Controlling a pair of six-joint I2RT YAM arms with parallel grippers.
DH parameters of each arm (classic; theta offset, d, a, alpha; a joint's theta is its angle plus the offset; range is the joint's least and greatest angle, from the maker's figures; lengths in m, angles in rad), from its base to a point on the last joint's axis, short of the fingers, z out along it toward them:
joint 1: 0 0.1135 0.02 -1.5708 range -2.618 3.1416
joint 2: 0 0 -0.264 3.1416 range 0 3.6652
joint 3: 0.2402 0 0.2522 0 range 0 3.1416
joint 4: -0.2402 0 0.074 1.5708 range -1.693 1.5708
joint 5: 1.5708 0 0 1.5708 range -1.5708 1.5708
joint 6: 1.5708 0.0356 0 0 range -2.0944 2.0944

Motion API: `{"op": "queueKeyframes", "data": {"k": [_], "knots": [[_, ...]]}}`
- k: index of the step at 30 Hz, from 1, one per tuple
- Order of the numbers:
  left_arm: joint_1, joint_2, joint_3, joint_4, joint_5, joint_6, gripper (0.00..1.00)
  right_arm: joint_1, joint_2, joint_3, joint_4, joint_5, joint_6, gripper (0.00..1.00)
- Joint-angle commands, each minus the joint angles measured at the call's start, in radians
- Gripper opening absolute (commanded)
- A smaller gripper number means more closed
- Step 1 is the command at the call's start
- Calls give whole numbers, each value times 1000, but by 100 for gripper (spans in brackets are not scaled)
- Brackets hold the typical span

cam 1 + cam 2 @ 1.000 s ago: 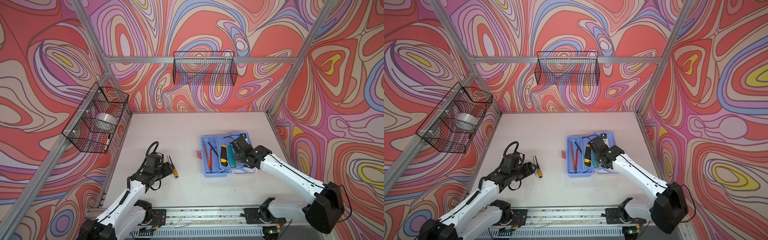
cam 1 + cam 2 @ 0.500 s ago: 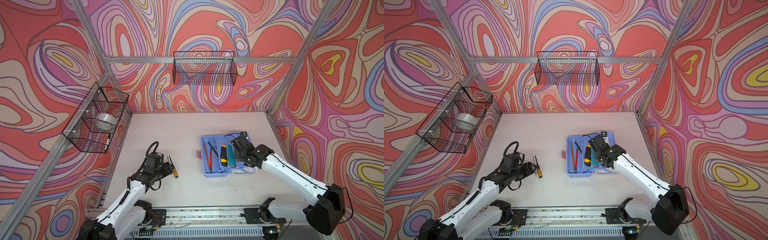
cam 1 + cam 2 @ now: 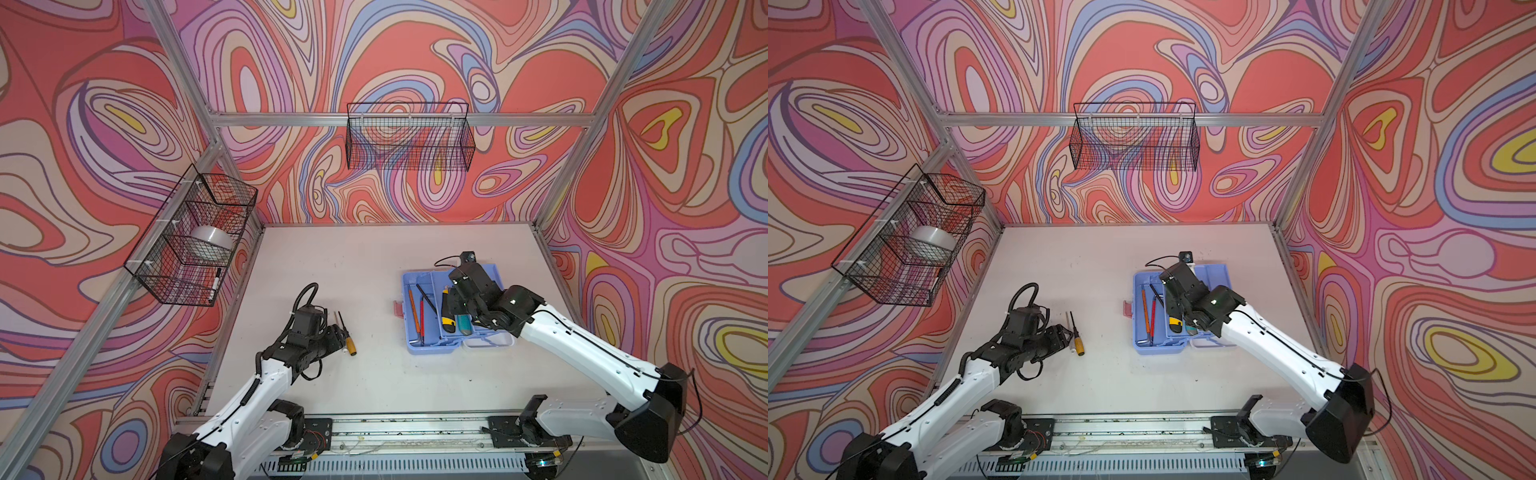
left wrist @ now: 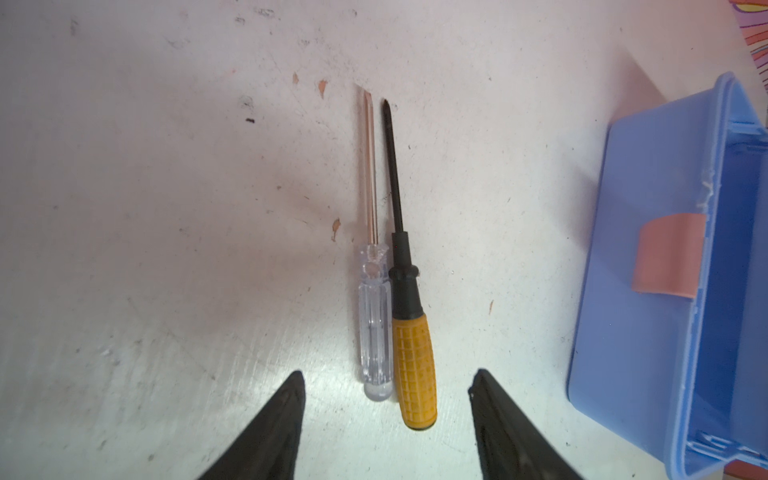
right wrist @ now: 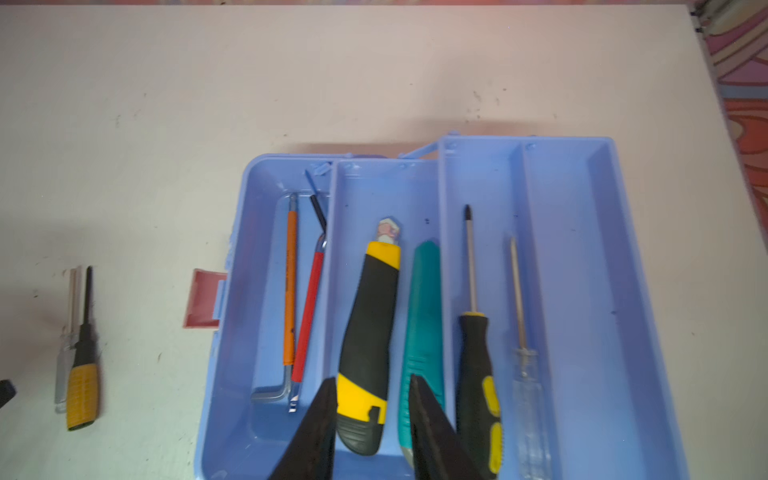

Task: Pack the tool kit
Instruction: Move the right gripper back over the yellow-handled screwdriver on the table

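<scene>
Jaws: my left gripper [image 4: 387,374] parted, right gripper [image 5: 372,379] part open and empty, well above the tool kit. I should centre on the yellow-handled screwdriver [image 4: 413,365] alone.

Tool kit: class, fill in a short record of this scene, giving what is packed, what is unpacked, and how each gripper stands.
kit: tool kit, open, on the table
base: orange hex key, red hex key
knife tray: yellow knife, teal knife
driver tray: black driver, clear driver
unpacked: loose clear driver and yellow driver, side by side on the table
left gripper: open, empty, near the loose pair's handle ends
right gripper: part open, empty, in the air above the knife tray
</scene>
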Motion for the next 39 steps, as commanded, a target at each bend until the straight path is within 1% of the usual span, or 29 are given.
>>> {"op": "queueKeyframes", "data": {"k": [1, 8, 10, 12, 19, 21, 24, 31, 39], "knots": [[-2, -24, -10, -16, -3, -8, 64, 68, 63, 31, 73, -36, 34, 32], [-3, -78, -24, -66, -24, -16, 64, 202, 257, 94, 180, -123, 46, 39], [-3, -94, -29, -81, -44, -24, 65, 234, 328, 121, 207, -149, 50, 39], [-1, -107, -38, -84, -50, -30, 65, 261, 398, 152, 232, -181, 51, 41], [13, -129, -58, -100, -53, -39, 65, 328, 660, 293, 280, -278, 41, 41], [29, -134, -63, -102, -31, -39, 65, 338, 715, 333, 283, -293, 38, 41], [55, -150, -63, -126, -23, -40, 65, 342, 766, 363, 306, -324, 41, 41], [102, -195, -79, -164, -24, -40, 66, 349, 812, 402, 314, -357, 36, 41], [106, -196, -95, -139, -5, -47, 66, 352, 854, 434, 287, -347, 26, 41]]}}
